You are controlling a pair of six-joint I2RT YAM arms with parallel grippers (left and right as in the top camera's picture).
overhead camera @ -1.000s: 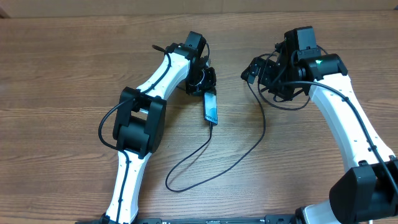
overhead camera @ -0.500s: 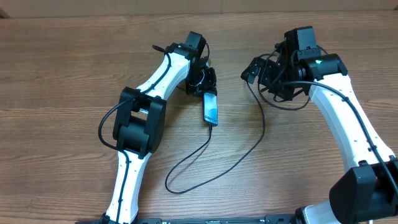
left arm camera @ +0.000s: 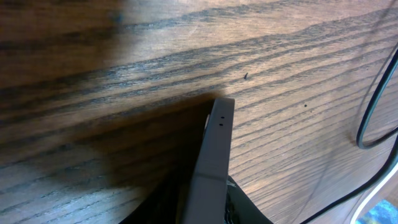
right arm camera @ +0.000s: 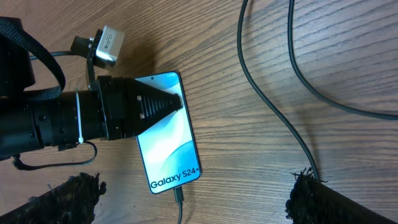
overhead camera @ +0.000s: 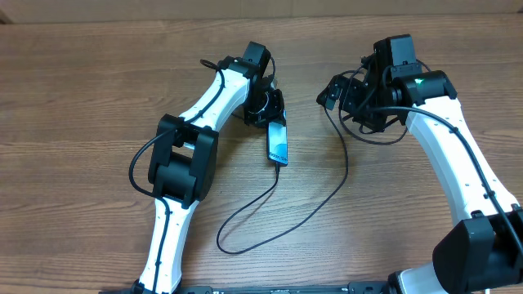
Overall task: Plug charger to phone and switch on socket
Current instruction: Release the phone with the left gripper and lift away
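Note:
The phone [overhead camera: 278, 144] has a cyan "Galaxy S24+" screen and lies tilted on the wooden table; it also shows in the right wrist view [right arm camera: 166, 140]. My left gripper [overhead camera: 269, 112] is opening around its top end, and the left wrist view shows the phone edge-on [left arm camera: 214, 155] between the fingers. The charger's connector [right arm camera: 178, 194] sits in the phone's bottom port. Its thin black cable [overhead camera: 346, 163] loops toward the table front and back up to the right arm. My right gripper [right arm camera: 196, 183] hangs to the right of the phone, open wide and empty. The socket is out of view.
Bare wooden table [overhead camera: 82, 98] all around. Cable strands [right arm camera: 273, 112] cross the table to the right of the phone, and one runs up to my right finger. The left arm's black wrist and small camera [right arm camera: 106, 42] lie left of the phone.

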